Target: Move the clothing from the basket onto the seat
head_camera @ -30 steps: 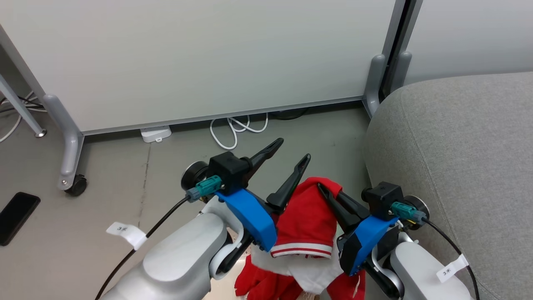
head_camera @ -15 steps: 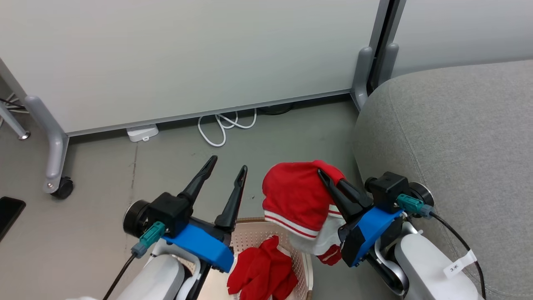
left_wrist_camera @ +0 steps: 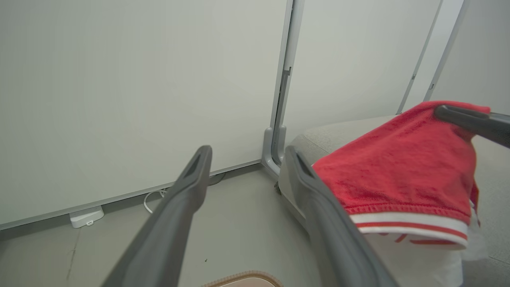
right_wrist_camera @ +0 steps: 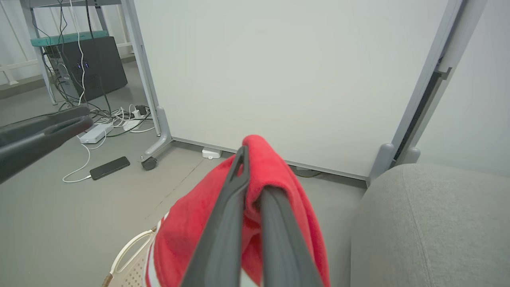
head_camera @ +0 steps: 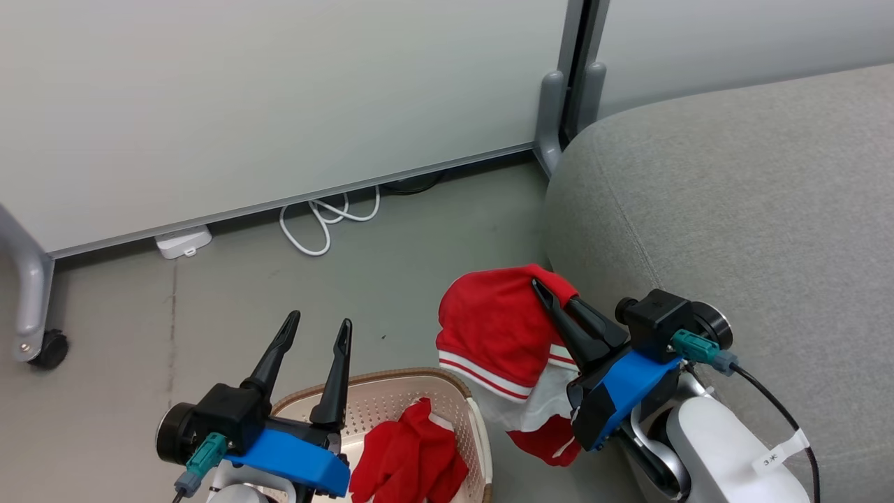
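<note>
One piece of the red clothing (head_camera: 489, 321) with white stripes hangs in the air beside the grey seat (head_camera: 733, 195), and my right gripper (head_camera: 539, 285) is shut on its top fold. The right wrist view has the gripper (right_wrist_camera: 250, 159) pinching that clothing (right_wrist_camera: 279, 179), with the seat (right_wrist_camera: 430, 223) to the right. A second red piece (head_camera: 412, 461) lies in the cream basket (head_camera: 391, 381) on the floor. My left gripper (head_camera: 318, 323) stands open and empty over the basket's left side. In the left wrist view the left gripper (left_wrist_camera: 247, 157) points past the hanging clothing (left_wrist_camera: 398, 171).
A white partition panel (head_camera: 279, 105) on grey wheeled feet stands behind, with a white cable (head_camera: 321, 220) and a small white box (head_camera: 183, 242) at its base. A black phone (right_wrist_camera: 109, 167), cables and a dark computer case (right_wrist_camera: 85, 65) lie further left.
The head view has swung toward the seat. My left gripper has drawn back from the hanging clothing to the basket's left side. The right gripper keeps its hold, and the basket has come into view.
</note>
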Available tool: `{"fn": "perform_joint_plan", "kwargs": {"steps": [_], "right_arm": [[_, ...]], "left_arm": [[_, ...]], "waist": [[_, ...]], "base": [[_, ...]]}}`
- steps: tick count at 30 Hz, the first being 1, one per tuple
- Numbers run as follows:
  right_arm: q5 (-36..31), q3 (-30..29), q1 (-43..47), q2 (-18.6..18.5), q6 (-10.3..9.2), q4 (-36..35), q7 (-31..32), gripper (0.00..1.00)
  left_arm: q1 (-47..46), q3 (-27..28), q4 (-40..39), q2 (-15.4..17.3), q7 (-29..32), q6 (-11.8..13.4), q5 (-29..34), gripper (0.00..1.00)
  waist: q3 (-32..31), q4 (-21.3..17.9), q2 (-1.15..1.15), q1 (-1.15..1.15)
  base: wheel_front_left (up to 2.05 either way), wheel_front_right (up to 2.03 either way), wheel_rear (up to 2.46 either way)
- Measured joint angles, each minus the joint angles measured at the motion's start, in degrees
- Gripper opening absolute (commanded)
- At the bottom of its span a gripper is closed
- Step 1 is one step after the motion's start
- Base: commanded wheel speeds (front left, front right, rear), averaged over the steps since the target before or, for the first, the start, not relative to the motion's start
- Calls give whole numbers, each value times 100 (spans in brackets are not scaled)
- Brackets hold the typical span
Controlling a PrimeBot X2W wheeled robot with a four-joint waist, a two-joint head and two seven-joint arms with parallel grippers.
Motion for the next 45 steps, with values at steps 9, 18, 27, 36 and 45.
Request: {"fn": "perform_joint_plan", "kwargs": {"steps": [9, 18, 27, 36, 45], "right_arm": [[-75, -26, 113, 13, 0, -348, 116, 0], [-138, -190, 299, 60, 0, -630, 178, 0], [-138, -258, 353, 191, 0, -721, 147, 0], [-133, -348, 402, 250, 0, -639, 44, 0], [-122, -572, -97, 163, 0, -526, -14, 0]], "left_arm": [[61, 336, -82, -227, 0, -210, 400, 100], [102, 510, -134, -294, 0, -297, 592, 100], [100, 726, -219, -271, 0, -312, 699, 100], [34, 711, -212, -296, 0, -322, 748, 100], [-42, 658, -232, -290, 0, -337, 738, 100]], "waist": [[28, -575, 0, 0], [108, -1212, 0, 0], [316, -1746, 0, 0], [436, -1832, 0, 0], [559, -1733, 0, 1]], "base": [[0, 0, 0], [0, 0, 0], [0, 0, 0], [0, 0, 0], [0, 0, 0]]}}
